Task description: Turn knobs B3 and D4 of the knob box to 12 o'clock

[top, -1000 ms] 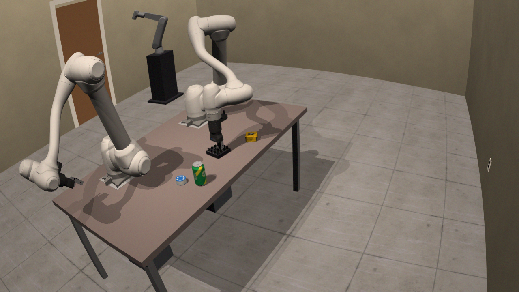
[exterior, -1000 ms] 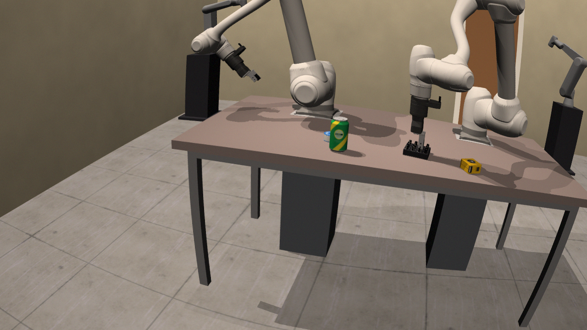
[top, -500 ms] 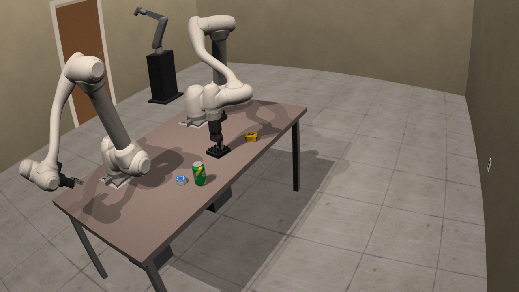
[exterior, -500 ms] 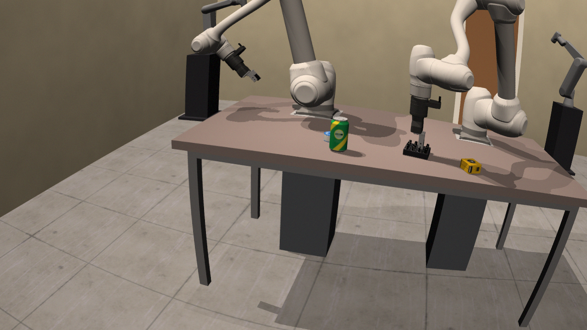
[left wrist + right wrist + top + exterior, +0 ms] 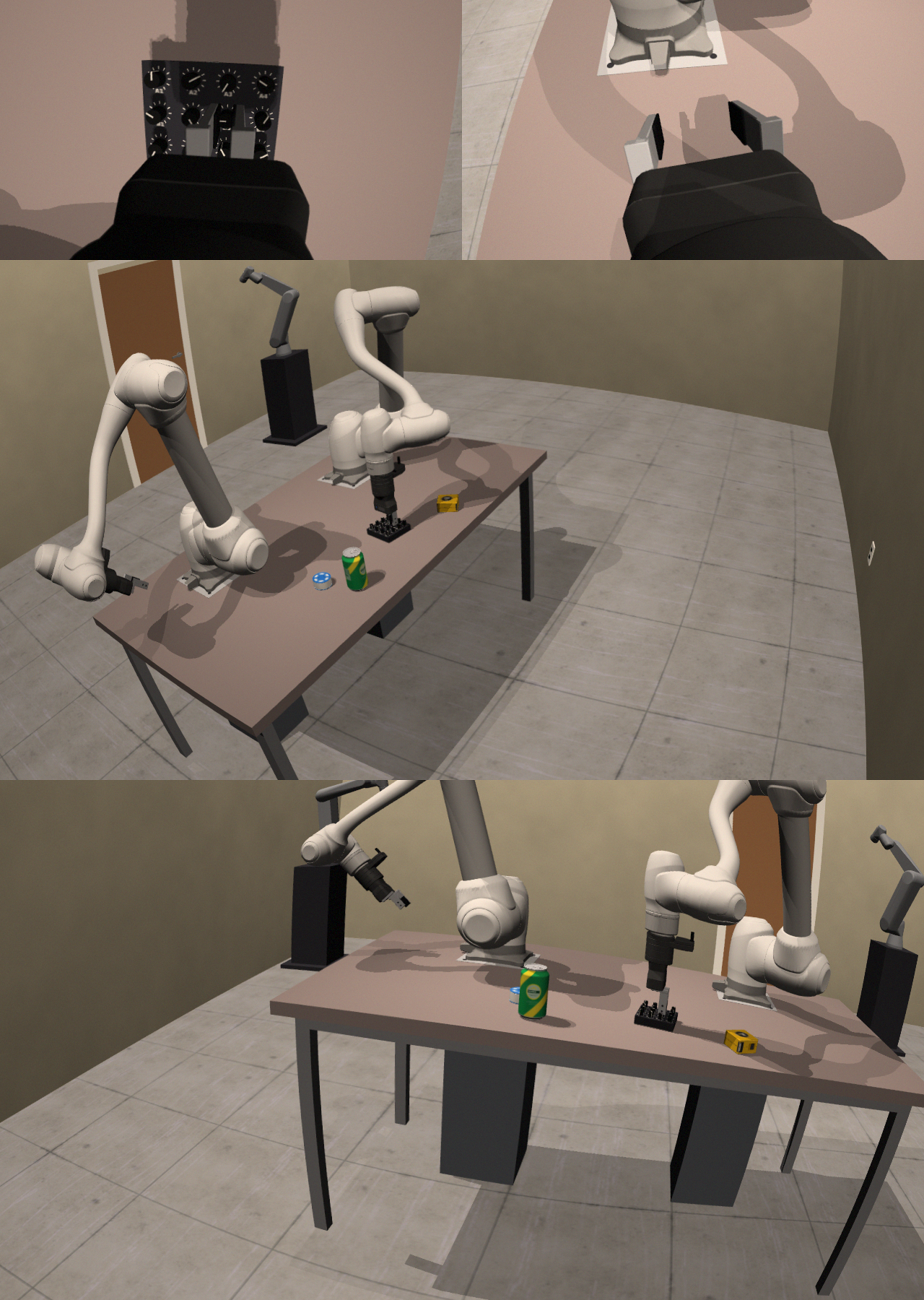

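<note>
- Left gripper [image 5: 393,518] [image 5: 663,1002] [image 5: 227,115]: two fingers, mostly closed, pinching B3 [image 5: 224,118], whose pointer faces about 9 o'clock.
- Right gripper [image 5: 143,584] [image 5: 403,901] [image 5: 696,126]: two fingers, spread wide, holding nothing, well apart from the box.
- One knob box [image 5: 388,538] [image 5: 655,1024] [image 5: 211,98] lies on the table [image 5: 271,661] [image 5: 413,1002], under the left gripper.
- Eleven knobs show in the left wrist view: four in row A, four in B, three in the next.
- D4 is hidden there behind the gripper; its pointer can't be read.
- One green can [image 5: 354,571] [image 5: 533,993], upright; one blue-topped tin [image 5: 321,581] [image 5: 514,996] beside it; one yellow block [image 5: 447,504] [image 5: 740,1041] near the box.
</note>
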`<state>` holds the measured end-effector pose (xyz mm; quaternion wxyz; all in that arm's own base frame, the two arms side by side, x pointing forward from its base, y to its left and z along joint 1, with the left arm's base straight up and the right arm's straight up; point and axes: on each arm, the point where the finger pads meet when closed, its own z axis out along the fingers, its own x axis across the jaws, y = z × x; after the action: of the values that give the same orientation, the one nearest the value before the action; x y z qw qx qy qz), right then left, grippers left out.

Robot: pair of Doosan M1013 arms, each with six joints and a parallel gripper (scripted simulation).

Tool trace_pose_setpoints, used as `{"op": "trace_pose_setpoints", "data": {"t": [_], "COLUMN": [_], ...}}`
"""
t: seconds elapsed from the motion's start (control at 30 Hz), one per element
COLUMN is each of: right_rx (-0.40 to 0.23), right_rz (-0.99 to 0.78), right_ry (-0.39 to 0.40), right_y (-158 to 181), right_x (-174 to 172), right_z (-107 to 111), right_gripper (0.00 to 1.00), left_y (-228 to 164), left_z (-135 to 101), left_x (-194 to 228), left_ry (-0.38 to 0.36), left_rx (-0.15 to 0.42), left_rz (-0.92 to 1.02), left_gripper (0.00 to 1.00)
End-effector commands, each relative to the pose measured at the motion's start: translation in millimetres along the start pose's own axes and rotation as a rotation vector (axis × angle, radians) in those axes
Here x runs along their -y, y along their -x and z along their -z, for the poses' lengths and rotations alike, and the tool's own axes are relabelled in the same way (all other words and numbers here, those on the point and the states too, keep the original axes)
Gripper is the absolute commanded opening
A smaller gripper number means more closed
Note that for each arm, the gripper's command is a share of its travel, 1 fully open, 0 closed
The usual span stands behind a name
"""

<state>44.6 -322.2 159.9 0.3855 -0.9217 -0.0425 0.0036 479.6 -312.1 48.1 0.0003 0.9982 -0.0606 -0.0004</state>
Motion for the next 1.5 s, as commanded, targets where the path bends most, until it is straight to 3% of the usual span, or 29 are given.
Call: {"op": "trace_pose_setpoints", "data": {"t": [0.0, 0.83, 1.47], "right_rx": [-0.011, -0.011, -0.011], "right_rz": [0.005, 0.005, 0.005], "right_ry": [0.007, 0.007, 0.007], "right_y": [-1.3, -1.3, -1.3], "right_x": [-0.5, -0.5, -0.5], "right_z": [-1.2, -1.2, -1.2], "right_gripper": [1.0, 1.0, 1.0], "left_y": [0.6, 1.8, 1.9], "left_z": [-0.8, -0.8, -0.7], "left_x": [-0.8, -0.6, -0.4], "left_ry": [-0.001, 0.0, 0.001], "left_rx": [-0.003, -0.003, -0.002], "left_rz": [-0.002, -0.128, -0.45], "left_gripper": [0.3, 0.3, 0.3]}}
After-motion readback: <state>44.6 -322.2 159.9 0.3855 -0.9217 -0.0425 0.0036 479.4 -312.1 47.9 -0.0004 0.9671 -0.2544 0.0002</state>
